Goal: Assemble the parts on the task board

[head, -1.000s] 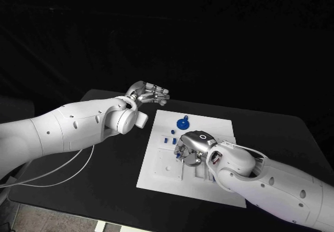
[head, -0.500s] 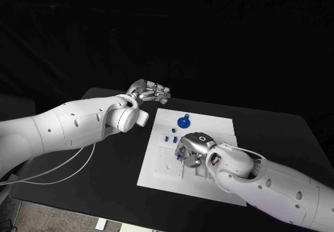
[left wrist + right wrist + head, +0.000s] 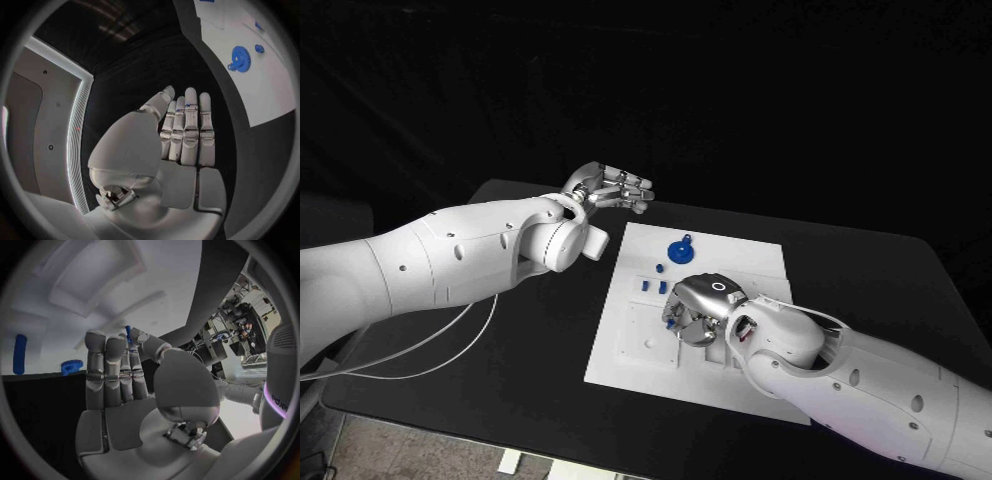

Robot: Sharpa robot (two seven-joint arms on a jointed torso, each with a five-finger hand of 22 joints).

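Observation:
The white task board lies mid-table. On its far part sits a blue gear, also visible as the blue gear in the left wrist view and as the blue gear in the right wrist view. Small blue pegs stand near the board's left edge. My right hand hovers low over the board's middle, palm down, and pinches a small blue peg between thumb and fingertips. My left hand is raised off the board's far-left corner, its fingers straight and holding nothing.
A white cable loops over the table's left side under my left arm. A long blue part lies on the board beyond the right hand. Bare black table surrounds the board.
The right hand has settled slightly lower over the board's middle. The left hand has barely shifted.

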